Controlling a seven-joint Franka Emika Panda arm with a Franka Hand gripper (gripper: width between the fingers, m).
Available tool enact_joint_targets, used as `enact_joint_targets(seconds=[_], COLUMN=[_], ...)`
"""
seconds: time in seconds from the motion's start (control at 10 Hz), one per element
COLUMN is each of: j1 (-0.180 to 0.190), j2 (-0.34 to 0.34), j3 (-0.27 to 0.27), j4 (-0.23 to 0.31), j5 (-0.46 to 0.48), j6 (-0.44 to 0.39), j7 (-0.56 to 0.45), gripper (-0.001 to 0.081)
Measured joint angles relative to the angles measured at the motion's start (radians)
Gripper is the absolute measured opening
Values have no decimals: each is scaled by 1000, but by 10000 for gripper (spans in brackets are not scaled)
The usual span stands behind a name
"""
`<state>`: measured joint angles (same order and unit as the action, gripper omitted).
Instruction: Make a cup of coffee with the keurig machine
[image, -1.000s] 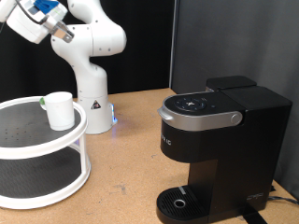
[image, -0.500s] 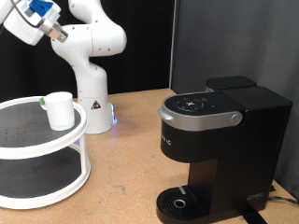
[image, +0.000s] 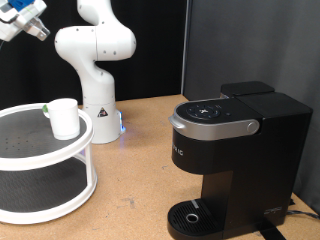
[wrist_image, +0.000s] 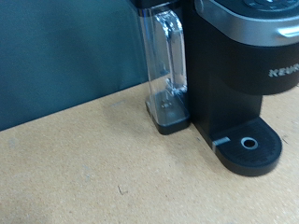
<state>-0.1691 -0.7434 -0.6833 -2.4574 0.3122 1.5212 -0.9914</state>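
Note:
The cup (image: 63, 117) is small and white with a green-tinged handle. It stands upright on the top shelf of a white round two-tier stand (image: 60, 160) at the exterior view's left. The keurig machine (image: 235, 150) is black with a grey band on its shut lid and stands at the right. It also stands at the right of the wrist view (wrist_image: 234, 75), where its round drip tray (wrist_image: 248, 145) is bare. My gripper (image: 38, 28) is high in the exterior view's top left corner, well above the cup and far from the machine. Its fingers do not show in the wrist view.
The arm's white base (image: 95, 100) stands behind the stand on the wooden table (image: 140, 170). A clear water tank (wrist_image: 166, 65) sits on the machine's side. A dark panel (image: 250, 40) stands behind the machine.
My gripper has moved up and towards the exterior view's left, now partly cut off at the top left corner. The cup and the machine have not moved.

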Motion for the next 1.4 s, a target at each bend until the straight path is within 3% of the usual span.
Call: enact_joint_targets(seconds=[0.3, 0.7, 1.1, 1.4], j1=[-55, -63, -64, -81], j2=[-45, -54, -52, -51], j3=[-33, -53, -60, -72], j4=[1, -31, -144, -244], j5=[-52, -74, -111, -129], j6=[-22, 0, 130, 306], j7=[-13, -43, -100, -119], gripper=[0, 0, 0, 22])
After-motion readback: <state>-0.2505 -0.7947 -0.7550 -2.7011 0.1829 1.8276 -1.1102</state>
